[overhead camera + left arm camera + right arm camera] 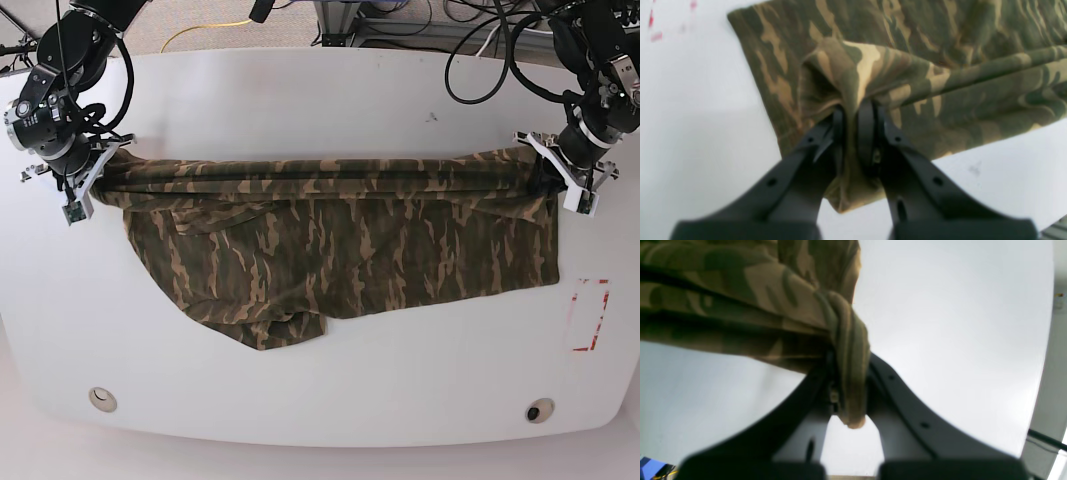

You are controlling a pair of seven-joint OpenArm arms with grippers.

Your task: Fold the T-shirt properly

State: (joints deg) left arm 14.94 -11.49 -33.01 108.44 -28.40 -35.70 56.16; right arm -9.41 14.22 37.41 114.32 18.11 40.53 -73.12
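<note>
My left gripper [853,115] is clamped tight on a bunched fold of the T-shirt [907,66], jaws nearly touching w/ cloth squeezed between them and a tail of fabric hanging down btwn the fingers. My right gripper [848,373] is likewise pinched on a rolled wad of the same shirt, w/ a stub of cloth poking out below the jaws.

In the base view the T-shirt [340,230] is stretched across the white table [320,90] btwn my two claws: right gripper [85,170] at that view's left end, left gripper [565,170] at its right end. Top edge is pulled into a taut, gathered band running straight btwn them; the rest lies spread on the tabletop below it, w/ a sleeve or corner sagging lower at bottom centre.

Table is white w/ rounded corners. A red-outlined rectangle marking [588,314] sits nr the right edge, just beside the shirt's lower corner. Two round holes [102,399] nr the front edge. Cables [480,50] and floor past the far edge.

Bare tabletop on far side and near side of the shirt; both claws are close to the table's side edges.
</note>
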